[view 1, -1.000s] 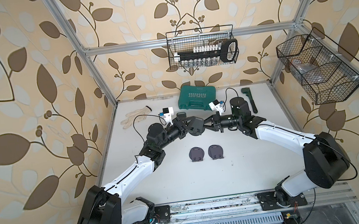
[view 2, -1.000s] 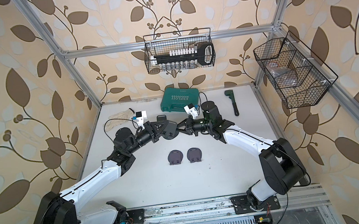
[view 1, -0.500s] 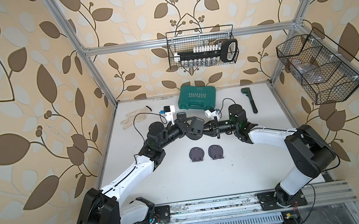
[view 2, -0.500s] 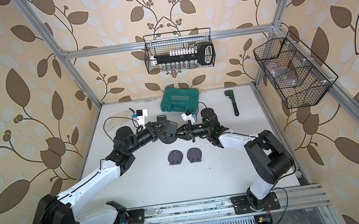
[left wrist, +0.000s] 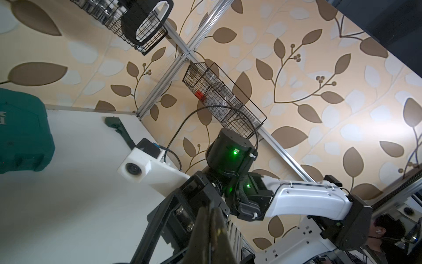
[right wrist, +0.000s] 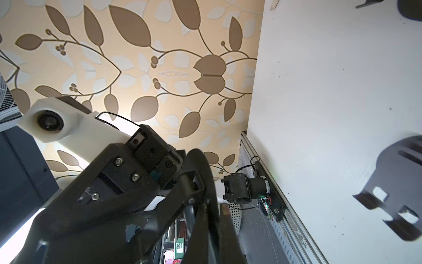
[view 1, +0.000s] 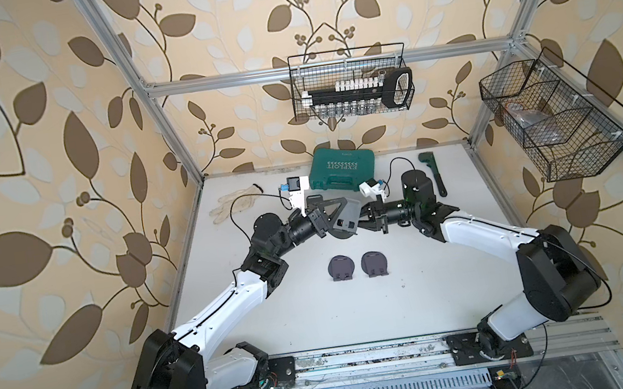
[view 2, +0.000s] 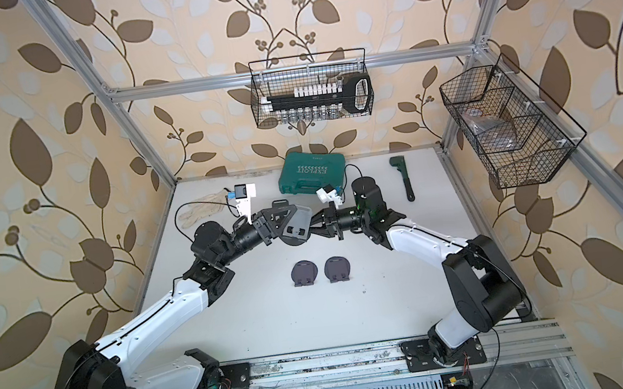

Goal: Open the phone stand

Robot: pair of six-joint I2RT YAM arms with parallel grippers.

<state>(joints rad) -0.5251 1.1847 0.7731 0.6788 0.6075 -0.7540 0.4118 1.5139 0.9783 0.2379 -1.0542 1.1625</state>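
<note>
I hold the phone stand (view 1: 346, 217) in the air between my two arms, above the worktop (view 1: 419, 296). My left gripper (view 1: 333, 217) is clamped on one side of it and my right gripper (view 1: 362, 217) on the other. A second stand (view 1: 341, 268) and a third stand (view 1: 374, 263) lie flat side by side on the worktop, nearer my bases.
</note>
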